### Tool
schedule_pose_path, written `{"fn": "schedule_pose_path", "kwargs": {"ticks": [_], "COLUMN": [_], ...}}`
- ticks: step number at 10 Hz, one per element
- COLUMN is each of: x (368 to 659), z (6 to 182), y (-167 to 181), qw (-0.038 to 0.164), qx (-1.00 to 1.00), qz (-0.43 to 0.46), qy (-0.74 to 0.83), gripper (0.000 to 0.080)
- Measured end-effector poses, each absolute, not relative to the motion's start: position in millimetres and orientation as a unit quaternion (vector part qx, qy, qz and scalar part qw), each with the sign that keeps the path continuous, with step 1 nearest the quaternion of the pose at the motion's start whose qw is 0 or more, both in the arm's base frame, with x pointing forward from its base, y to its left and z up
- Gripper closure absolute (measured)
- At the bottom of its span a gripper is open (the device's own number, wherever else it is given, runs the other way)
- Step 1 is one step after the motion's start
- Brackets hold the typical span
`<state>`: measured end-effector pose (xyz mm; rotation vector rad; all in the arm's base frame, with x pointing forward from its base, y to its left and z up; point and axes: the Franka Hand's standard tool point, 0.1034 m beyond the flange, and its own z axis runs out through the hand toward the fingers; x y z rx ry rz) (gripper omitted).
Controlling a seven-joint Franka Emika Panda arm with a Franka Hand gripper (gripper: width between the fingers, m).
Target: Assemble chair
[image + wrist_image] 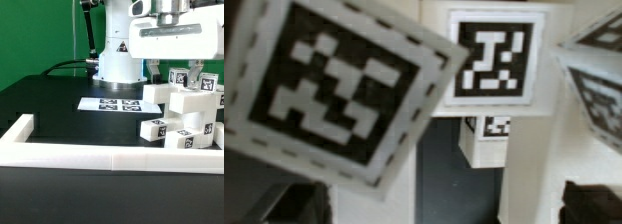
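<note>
Gripper (178, 66) hangs with jaws wide apart, holding nothing, right above the chair (190, 112) parts, likely lining up a grasp. Parts sit stacked at the exterior view's right, against the border rail (110, 158), which probably braces them; marker board (115, 103) lies beside them.

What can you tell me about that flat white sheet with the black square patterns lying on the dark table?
The thin flat white marker board lies flat on the black table, just in front of the robot's white base. It looks like printed card or plastic, carrying black-and-white square tags. Nothing rests on it. The blocky white plastic chair parts stand close by on the exterior view's right; whether they touch its edge cannot be told.
</note>
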<state>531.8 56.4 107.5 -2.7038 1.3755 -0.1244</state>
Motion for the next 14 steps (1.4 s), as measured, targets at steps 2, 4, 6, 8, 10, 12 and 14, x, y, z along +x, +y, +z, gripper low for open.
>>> {"fn": "schedule_pose_path", "kwargs": {"ticks": [2, 4, 6, 8, 10, 12, 14], "x": [526.1, 518.2, 518.3, 518.5, 515.3, 505.7, 498.5], "z": [119.0, 129.4, 127.1, 126.8, 126.6, 127.5, 124.1], "y": [60.1, 69.2, 67.3, 66.2, 67.5, 74.5, 74.7], "qw": [0.065, 0.077, 0.074, 0.070, 0.056, 0.050, 0.042], "qx": [-0.887, -0.876, -0.884, -0.901, -0.956, -0.987, -0.995], "qz": [-0.031, -0.020, -0.022, -0.028, -0.055, -0.067, -0.074], "qy": [0.457, 0.475, 0.460, 0.426, 0.284, 0.136, 0.057], "gripper": [0.0150, 0.0150, 0.0150, 0.0150, 0.0150, 0.0150, 0.0150]}}
